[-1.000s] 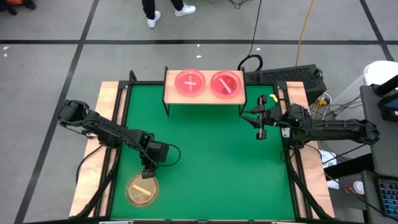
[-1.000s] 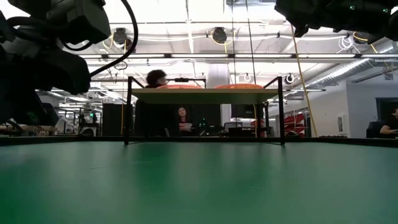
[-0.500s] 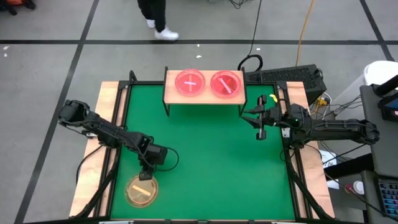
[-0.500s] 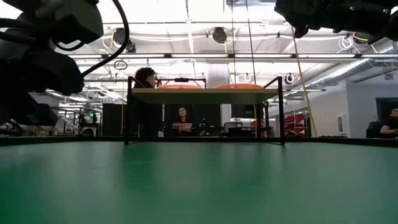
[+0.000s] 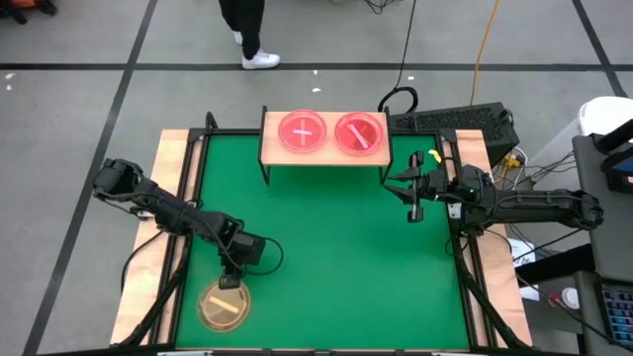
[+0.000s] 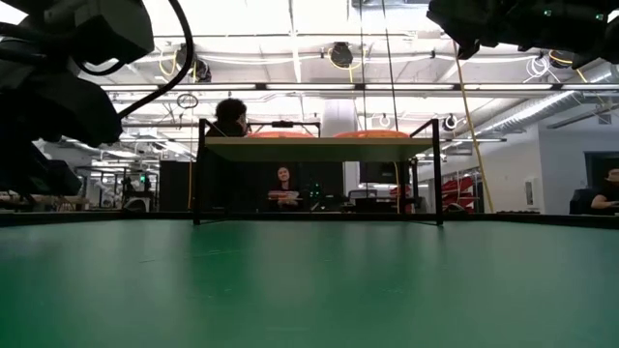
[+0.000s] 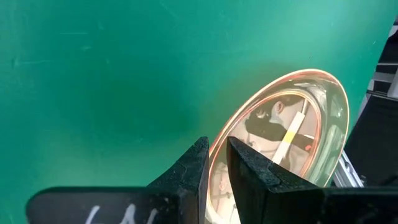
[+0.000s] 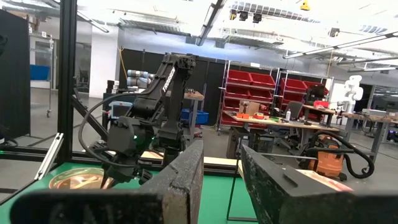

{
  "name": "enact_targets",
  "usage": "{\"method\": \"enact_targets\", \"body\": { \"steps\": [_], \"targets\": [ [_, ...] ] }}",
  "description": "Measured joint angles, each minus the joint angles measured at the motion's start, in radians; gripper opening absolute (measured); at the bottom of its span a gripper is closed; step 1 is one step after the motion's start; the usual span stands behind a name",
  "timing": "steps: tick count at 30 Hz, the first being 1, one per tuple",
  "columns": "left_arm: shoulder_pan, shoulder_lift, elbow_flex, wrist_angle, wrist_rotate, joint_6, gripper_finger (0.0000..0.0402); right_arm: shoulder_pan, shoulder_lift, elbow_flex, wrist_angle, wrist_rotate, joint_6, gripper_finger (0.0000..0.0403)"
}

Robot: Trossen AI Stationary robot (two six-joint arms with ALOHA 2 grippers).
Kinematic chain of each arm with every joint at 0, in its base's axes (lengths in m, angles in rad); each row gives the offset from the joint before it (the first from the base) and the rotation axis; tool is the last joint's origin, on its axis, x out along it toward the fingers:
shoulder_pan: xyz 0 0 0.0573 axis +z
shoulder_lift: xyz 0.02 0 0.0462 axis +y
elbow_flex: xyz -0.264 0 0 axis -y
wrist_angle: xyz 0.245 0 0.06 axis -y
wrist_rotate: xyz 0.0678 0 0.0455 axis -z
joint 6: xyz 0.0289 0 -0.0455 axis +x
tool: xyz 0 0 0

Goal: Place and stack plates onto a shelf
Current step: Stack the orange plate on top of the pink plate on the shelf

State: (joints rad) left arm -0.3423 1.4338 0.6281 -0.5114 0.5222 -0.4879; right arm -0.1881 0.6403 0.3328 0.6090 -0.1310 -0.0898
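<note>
A yellowish-orange plate [image 5: 224, 307] lies at the table's near left corner and also shows in the left wrist view [image 7: 292, 137]. My left gripper [image 5: 233, 281] stands over the plate's far rim, part open. The shelf [image 5: 324, 156], a light-wood board on black legs, stands at the far edge. Two pink plates [image 5: 302, 132] [image 5: 359, 133] lie flat on it side by side. My right gripper [image 5: 410, 194] hangs raised near the table's right edge, open, with nothing between its fingers [image 8: 222, 163]. My left gripper has the plate's far rim [image 7: 233, 123] between its two fingers, one finger inside the plate and one outside. The fingers slant down from the far side, across the rim. Whether the plate is off the table cannot be told.
The green table has a wooden border [image 5: 178, 148] and black frame rails on both sides. A wide stretch of green mat [image 5: 336, 257] lies between the plate and the shelf. A person walks on the floor beyond the far edge [image 5: 252, 30].
My left arm has swung a little toward the table's near left corner and its wrist has turned slightly, with the fingers staying on the plate's rim. The person behind the table has walked on.
</note>
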Motion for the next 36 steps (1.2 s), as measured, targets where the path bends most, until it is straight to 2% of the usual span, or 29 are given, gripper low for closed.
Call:
{"method": "enact_targets", "body": {
  "steps": [17, 22, 29, 36],
  "targets": [
    [-0.031, 0.000, 0.000, 0.044, -0.001, -0.057, 0.0063, 0.000, 0.000, 0.000, 0.000, 0.000, 0.000, 0.0091],
    [-0.031, 0.000, 0.000, 0.037, 0.002, -0.057, 0.0063, 0.000, 0.000, 0.000, 0.000, 0.000, 0.000, 0.0091],
    [-0.034, 0.000, 0.000, 0.027, 0.059, -0.060, 0.0063, 0.000, 0.000, 0.000, 0.000, 0.000, 0.000, 0.0091],
    [-0.055, 0.000, 0.000, -0.009, 0.043, -0.017, 0.0063, 0.000, 0.000, 0.000, 0.000, 0.000, 0.000, 0.0091]
  ]
}}
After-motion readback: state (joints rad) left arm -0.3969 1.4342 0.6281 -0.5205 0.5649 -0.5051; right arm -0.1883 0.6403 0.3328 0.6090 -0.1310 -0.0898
